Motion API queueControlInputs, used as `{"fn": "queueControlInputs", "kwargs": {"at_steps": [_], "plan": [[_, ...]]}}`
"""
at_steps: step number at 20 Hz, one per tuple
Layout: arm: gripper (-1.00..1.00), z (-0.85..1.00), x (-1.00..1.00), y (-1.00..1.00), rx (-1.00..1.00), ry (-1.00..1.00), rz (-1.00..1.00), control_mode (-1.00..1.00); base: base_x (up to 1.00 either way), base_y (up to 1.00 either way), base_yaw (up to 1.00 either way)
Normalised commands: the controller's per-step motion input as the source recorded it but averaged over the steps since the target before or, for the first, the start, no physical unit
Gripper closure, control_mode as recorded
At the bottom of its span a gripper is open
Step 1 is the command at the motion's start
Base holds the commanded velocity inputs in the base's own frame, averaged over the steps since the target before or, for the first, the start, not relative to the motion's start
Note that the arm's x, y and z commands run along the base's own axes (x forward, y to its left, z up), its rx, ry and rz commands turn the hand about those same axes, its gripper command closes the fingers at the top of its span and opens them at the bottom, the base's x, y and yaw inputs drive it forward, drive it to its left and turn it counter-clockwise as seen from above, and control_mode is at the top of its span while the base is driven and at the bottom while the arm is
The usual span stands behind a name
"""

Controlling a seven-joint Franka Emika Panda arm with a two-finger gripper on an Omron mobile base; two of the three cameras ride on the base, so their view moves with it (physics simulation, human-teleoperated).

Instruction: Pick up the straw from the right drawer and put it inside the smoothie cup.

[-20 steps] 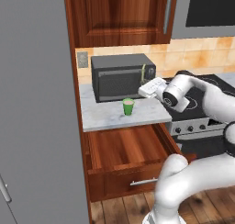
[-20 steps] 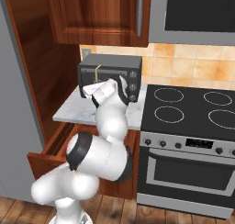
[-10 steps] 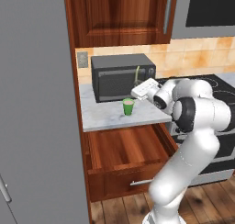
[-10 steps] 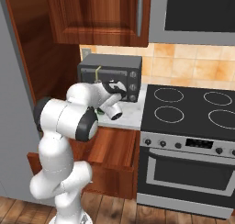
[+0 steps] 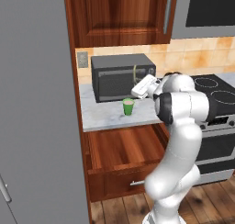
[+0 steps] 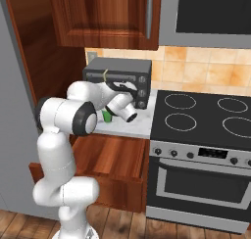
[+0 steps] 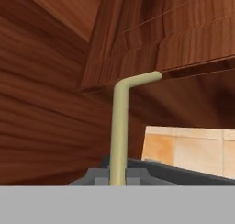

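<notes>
Left base view: the right drawer (image 5: 121, 147) stands pulled out below the counter (image 5: 105, 117). On that counter, in front of the microwave (image 5: 120, 76), sits the smoothie cup (image 5: 128, 107). The gripper (image 5: 139, 91) hangs just above and right of the cup, closed on the straw (image 7: 119, 131). Hand view: straw runs outward from the fingers, bent tip farthest.

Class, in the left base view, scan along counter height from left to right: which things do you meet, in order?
Grey fridge → smoothie cup → robot arm → stove top
</notes>
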Motion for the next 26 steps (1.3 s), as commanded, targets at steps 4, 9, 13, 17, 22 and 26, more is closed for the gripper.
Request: {"fn": "queueControlInputs", "kwargs": {"at_steps": [4, 9, 13, 17, 22, 26], "plan": [[1.0, 0.0, 0.11, 0.0, -0.11, 0.0, 0.07, -1.0, 0.0, 0.0, 0.0], [1.0, -0.12, 0.23, 0.0, -0.01, 0.0, 0.1, -1.0, 0.0, 0.0, 0.0], [1.0, -0.25, 0.31, 0.0, 0.05, 0.0, 0.09, -1.0, 0.0, 0.0, 0.0], [1.0, -0.25, 0.33, 0.0, 0.1, 0.0, 0.08, -1.0, 0.0, 0.0, 0.0], [1.0, -0.2, 0.3, 0.0, 0.1, 0.0, 0.12, -1.0, 0.0, 0.0, 0.0], [1.0, -0.17, 0.19, 0.0, 0.03, 0.0, 0.22, -1.0, 0.0, 0.0, 0.0]]}}
